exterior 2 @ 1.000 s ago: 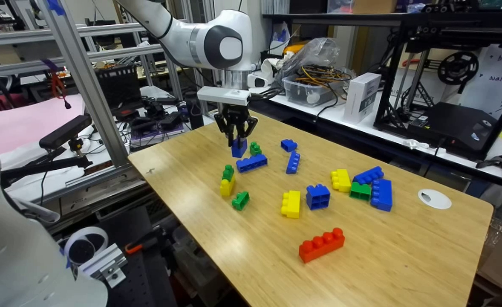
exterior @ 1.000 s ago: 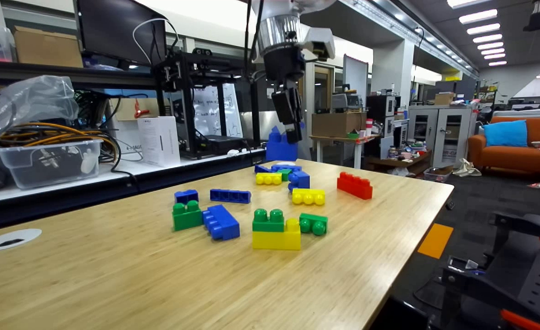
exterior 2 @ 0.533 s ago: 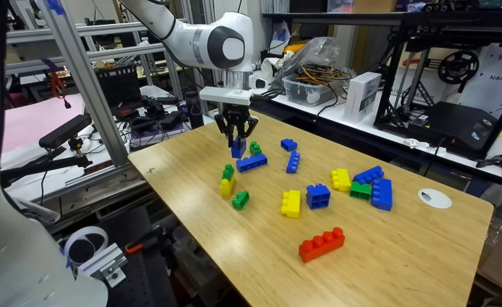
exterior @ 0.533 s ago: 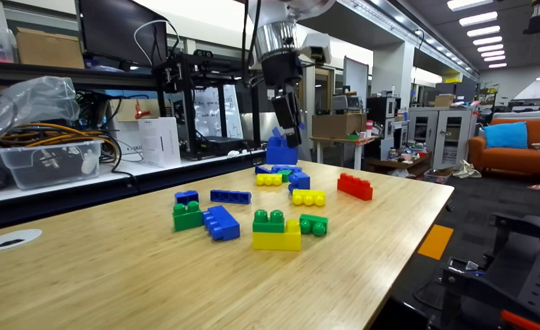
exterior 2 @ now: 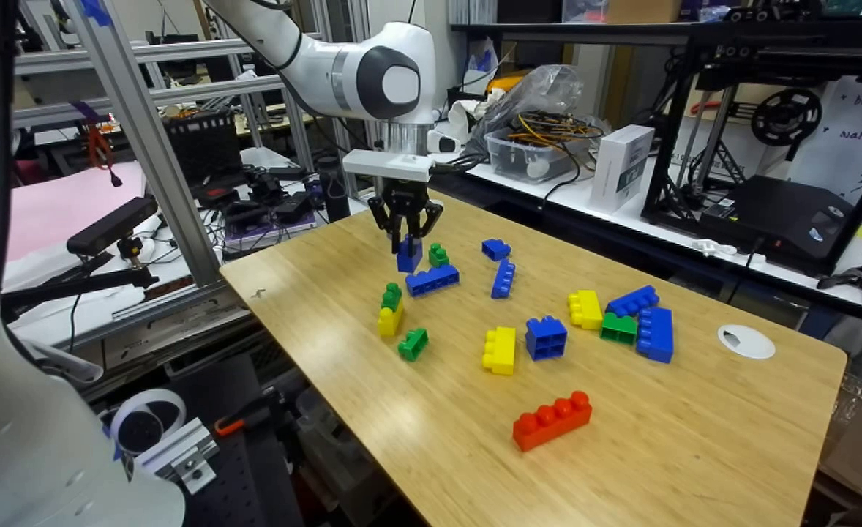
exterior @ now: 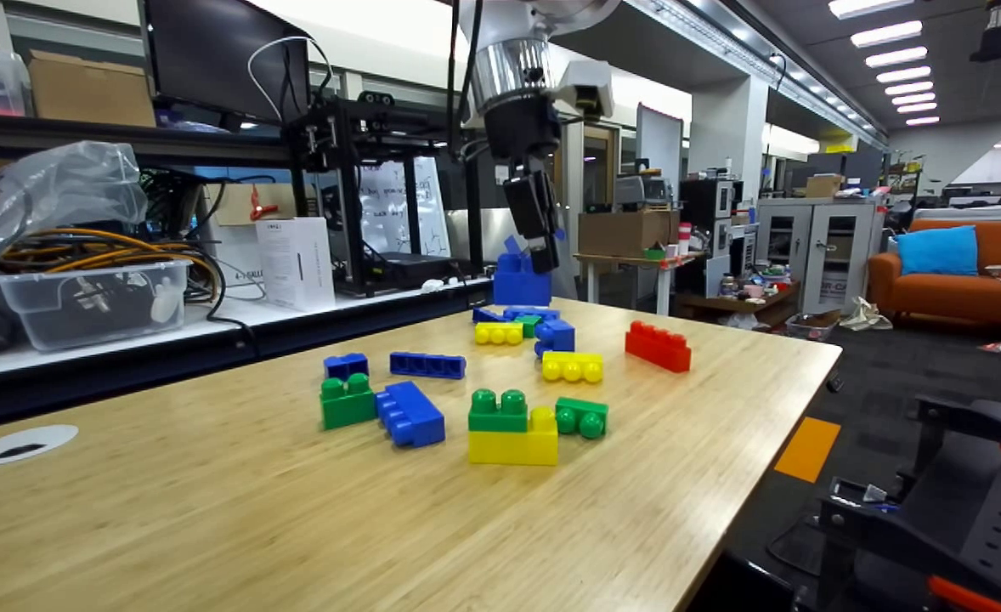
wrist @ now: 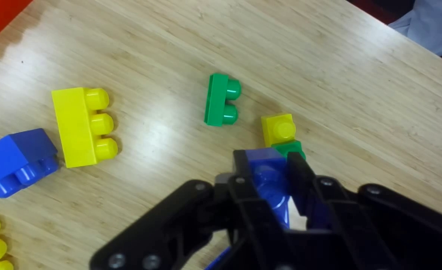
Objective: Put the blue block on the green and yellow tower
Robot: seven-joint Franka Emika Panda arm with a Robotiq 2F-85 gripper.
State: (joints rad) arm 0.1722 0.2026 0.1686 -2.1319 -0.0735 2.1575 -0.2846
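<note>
The black two-fingered claw (wrist: 267,157) pinched the small blue plastic block (exterior 2: 409,260) above the wooden table (exterior 2: 658,424). In the wrist view, the green-and-yellow plastic tower (wrist: 281,137) stood just past twelve o'clock from it. It seemed best to move across first, match the green bumps (exterior: 512,401), then press straight down.

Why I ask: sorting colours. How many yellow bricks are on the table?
3: the green and yellow tower's base, one nearest the red brick, one beside a green brick.
</note>
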